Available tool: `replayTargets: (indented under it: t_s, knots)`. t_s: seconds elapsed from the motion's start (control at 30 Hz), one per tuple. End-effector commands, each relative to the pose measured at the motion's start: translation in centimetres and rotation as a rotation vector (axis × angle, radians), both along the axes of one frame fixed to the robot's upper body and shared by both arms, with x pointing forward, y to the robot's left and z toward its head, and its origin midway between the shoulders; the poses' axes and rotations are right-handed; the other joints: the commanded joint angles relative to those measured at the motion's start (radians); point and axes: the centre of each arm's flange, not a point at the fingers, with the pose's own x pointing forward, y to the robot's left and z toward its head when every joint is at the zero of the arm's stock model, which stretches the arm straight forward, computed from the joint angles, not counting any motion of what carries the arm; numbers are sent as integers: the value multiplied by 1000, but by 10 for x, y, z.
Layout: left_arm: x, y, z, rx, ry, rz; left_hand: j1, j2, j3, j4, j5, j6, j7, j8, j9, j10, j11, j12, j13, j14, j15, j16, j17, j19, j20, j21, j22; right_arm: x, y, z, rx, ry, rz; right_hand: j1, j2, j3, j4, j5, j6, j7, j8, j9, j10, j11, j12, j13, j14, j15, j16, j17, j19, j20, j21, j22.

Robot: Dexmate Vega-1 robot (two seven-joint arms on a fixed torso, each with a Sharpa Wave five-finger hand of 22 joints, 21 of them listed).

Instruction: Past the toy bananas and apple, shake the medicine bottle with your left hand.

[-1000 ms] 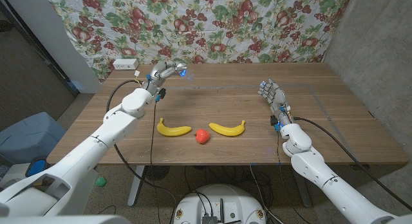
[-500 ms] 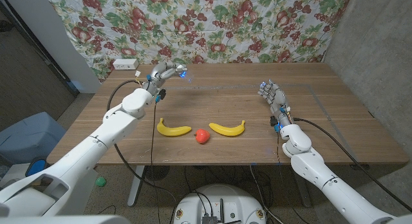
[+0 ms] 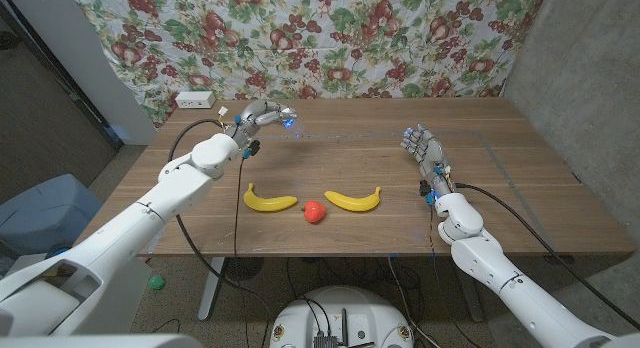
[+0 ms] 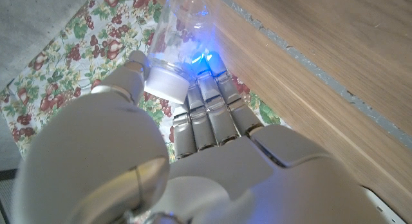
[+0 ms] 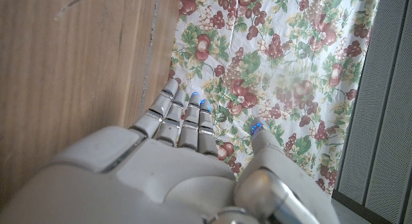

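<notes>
Clear bottle (image 4: 179, 40) gripped in my left hand (image 3: 262, 115) fingers, off tabletop (image 3: 520, 178); my right hand (image 3: 419, 146) fingers spread, holding nothing.

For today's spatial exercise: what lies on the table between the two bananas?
In the head view, a red apple lies between the left banana and the right banana, slightly nearer the table's front edge and apart from both.
</notes>
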Motion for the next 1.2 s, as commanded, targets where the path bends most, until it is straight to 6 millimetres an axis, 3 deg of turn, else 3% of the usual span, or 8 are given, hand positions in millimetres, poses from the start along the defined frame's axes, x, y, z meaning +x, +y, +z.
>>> replayTargets:
  t_s: [0.03, 0.53, 1.2]
  knots:
    - [7, -9, 4, 169, 67, 24, 166, 176, 2, 1, 7, 67, -19, 2, 3, 180, -175, 2, 2, 45, -164, -3, 2, -7, -85, 6, 3, 3, 1, 2, -3, 4, 1, 2, 6, 0, -3, 5, 12, -1, 4, 3, 10, 3, -5, 4, 9, -2, 0, 2, 7, -1, -6, 3]
    - [8, -9, 8, 163, 55, 18, 168, 178, 0, 1, 7, 68, -18, 1, 3, 178, -173, -2, 3, 44, -165, -2, 4, -14, -84, 11, 2, 6, 0, 3, -9, 7, -1, 2, 6, 0, -3, 5, 13, -1, 4, 3, 10, 4, -5, 5, 8, -2, -1, 2, 8, -1, -10, 3]
    - [-4, -2, 5, -42, -132, 31, 168, 179, -2, 2, 7, 69, -20, 0, 3, 182, -173, -4, 2, 45, -166, -3, 5, -14, -82, 20, 1, 6, -2, 3, -1, 7, -1, 2, 6, 0, -3, 5, 13, -1, 4, 3, 11, 4, -4, 5, 7, -2, -1, 2, 10, -1, -16, 3]
